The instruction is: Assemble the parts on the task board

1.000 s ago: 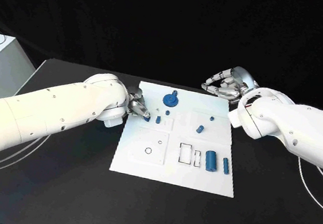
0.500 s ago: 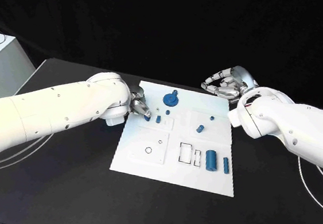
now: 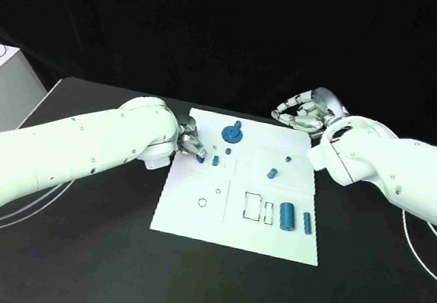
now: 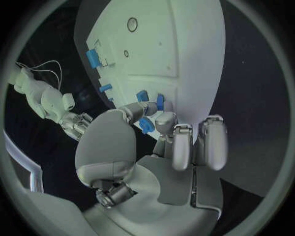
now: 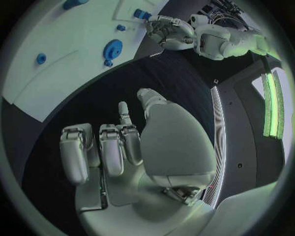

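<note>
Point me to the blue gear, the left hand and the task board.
blue gear (image 3: 232, 132): head view, on the disc's face.
left hand (image 3: 190, 146): head view, on the silver fingers at the board's left edge.
task board (image 3: 234, 229): head view, on bare white plate near its front.

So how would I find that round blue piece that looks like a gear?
Start at the white task board in the middle of the black table. Go to its far edge, between the two hands. The blue gear lies there: a flat toothed disc, wider than any other blue part on the board.
</note>
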Robot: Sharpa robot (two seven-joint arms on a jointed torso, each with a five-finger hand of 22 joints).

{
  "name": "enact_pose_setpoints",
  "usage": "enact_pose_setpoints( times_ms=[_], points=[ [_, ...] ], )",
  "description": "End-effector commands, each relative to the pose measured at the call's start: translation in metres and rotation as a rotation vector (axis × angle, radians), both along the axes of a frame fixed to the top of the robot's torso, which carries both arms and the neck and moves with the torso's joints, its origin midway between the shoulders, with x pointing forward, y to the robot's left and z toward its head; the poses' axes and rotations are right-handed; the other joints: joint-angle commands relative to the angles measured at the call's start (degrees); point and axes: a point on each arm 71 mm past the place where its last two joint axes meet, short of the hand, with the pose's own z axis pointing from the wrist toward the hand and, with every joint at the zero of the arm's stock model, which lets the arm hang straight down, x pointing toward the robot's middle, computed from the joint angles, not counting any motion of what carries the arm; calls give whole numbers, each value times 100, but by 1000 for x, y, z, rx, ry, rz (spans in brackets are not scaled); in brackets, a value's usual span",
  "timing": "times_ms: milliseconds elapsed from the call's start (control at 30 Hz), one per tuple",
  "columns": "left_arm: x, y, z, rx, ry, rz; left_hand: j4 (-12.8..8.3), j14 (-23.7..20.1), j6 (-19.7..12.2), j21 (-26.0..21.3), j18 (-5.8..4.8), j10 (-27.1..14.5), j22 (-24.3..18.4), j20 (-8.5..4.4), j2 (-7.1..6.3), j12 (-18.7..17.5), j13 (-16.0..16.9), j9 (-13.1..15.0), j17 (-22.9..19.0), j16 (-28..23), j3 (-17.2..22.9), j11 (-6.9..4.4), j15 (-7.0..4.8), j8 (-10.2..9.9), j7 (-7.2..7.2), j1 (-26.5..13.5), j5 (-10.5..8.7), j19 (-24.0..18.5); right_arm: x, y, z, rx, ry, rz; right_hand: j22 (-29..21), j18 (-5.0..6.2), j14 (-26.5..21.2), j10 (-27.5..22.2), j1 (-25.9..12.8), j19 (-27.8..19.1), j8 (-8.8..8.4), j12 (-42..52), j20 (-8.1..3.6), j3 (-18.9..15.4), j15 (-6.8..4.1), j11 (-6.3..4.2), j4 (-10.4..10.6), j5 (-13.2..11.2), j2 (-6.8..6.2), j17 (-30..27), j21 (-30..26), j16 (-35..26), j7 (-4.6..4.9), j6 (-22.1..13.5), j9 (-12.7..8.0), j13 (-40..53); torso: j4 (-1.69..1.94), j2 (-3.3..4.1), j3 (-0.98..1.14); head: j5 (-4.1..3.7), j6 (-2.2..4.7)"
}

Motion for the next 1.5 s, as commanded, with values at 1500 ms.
enact_pose_setpoints(
  times_ms=[1500],
  points=[
    [-5, -1, -10, 49, 10, -35, 107, 605, 331, -68, -43, 82, 210, -49, 26, -168, -10, 330, 1509, 19, -65, -136, -51, -47, -323, 540, 37, 13, 0, 0, 0, -2, -4, 13, 1399, 5, 573, 253, -39, 530, 20, -23, -32, 23, -20, -27, 3, 25, 5, 1416, -40, -20, 0, -25, 6, 1182, -2, 1, -5, -5, -11]
  ],
)
